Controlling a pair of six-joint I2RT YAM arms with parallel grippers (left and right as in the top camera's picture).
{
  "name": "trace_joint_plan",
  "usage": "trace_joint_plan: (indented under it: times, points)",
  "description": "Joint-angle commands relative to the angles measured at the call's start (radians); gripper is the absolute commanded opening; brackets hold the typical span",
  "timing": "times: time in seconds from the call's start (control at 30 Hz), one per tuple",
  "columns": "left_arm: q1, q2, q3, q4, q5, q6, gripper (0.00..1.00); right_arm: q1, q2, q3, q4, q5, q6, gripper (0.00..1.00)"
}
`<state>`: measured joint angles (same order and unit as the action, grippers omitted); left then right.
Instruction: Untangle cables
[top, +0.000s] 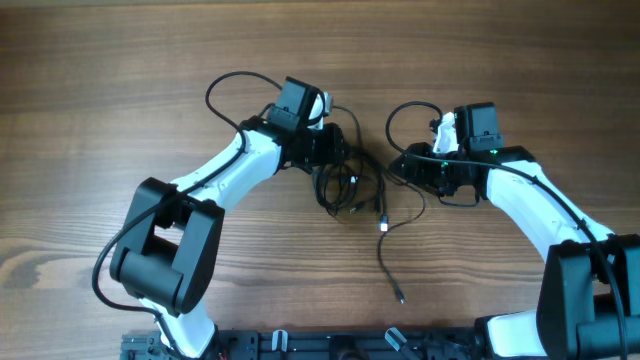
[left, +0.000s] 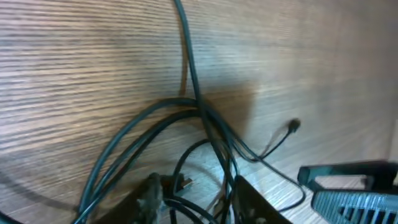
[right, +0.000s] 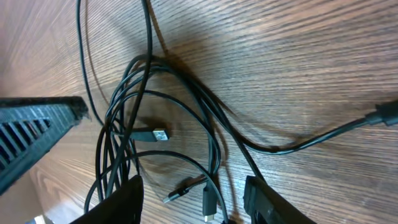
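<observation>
Cables (top: 350, 188) lie in a knotted heap on the table (top: 120, 80) with an arm crowding each flank. The left gripper (left: 196, 190) is at the heap's left edge and the right gripper (right: 193, 186) at its right, both with jaws partly open and strands running loose between the fingers, nothing pinched. One loose tail (top: 390, 265) trails from the heap toward the robot's base, crosswise to the line between the arms, and the left looks a touch nearer the heap's core.

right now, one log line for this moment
cables: tangled heap on table | left gripper: open, astride cables | right gripper: open, astride cables | untangled: no
</observation>
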<state>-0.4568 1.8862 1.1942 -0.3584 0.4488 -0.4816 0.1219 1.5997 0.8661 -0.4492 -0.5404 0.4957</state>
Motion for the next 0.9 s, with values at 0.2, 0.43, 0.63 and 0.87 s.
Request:
trace_joint_plan:
  times: [0.2,0.43,0.63,0.87]
  points:
    - [-0.112,0.013,-0.005,-0.092,-0.145,-0.058,0.33,0.005,-0.005,0.004,-0.014,-0.026,-0.025,0.54]
    - [-0.107,-0.020,0.012,-0.103,-0.095,0.039,0.04,0.006,-0.005,0.004,-0.039,-0.077,-0.101,0.52]
    - [-0.058,-0.142,0.038,-0.027,0.194,0.116,0.04,0.006,-0.005,0.004,0.033,-0.275,-0.192,0.58]
    - [-0.029,-0.145,0.038,-0.007,0.315,0.108,0.04,0.006,-0.004,0.004,0.100,-0.228,-0.154,0.59]
